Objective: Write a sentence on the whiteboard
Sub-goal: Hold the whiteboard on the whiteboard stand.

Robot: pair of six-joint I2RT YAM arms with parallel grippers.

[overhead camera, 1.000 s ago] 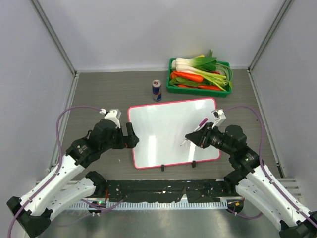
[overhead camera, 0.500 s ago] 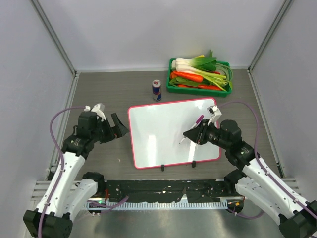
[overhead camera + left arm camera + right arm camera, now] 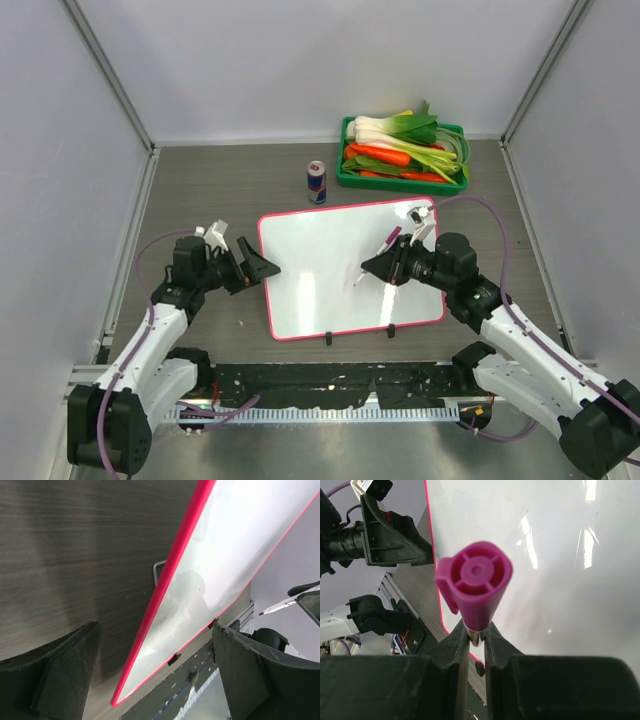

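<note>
The whiteboard (image 3: 330, 260) lies flat mid-table, with a pink-red frame and two black feet on its near edge. No writing shows on it; the sentence is not visible. My right gripper (image 3: 388, 268) is shut on a marker (image 3: 375, 258) with a magenta cap, its tip pointing down-left well above the board's right half. In the right wrist view the cap (image 3: 475, 580) stands above the closed gripper (image 3: 476, 632). My left gripper (image 3: 264, 267) is open at the board's left edge. In the left wrist view the red frame (image 3: 172, 580) runs between its open fingers (image 3: 55, 675).
A green crate of leeks and carrots (image 3: 402, 150) stands at the back right. A drink can (image 3: 317, 181) stands just behind the board. Grey walls close in both sides and the back. A black rail (image 3: 330, 385) runs along the near edge.
My left gripper pulled away left from the board's edge, then came back to it with the arm lower. My right gripper carried the marker slightly left and farther over the board.
</note>
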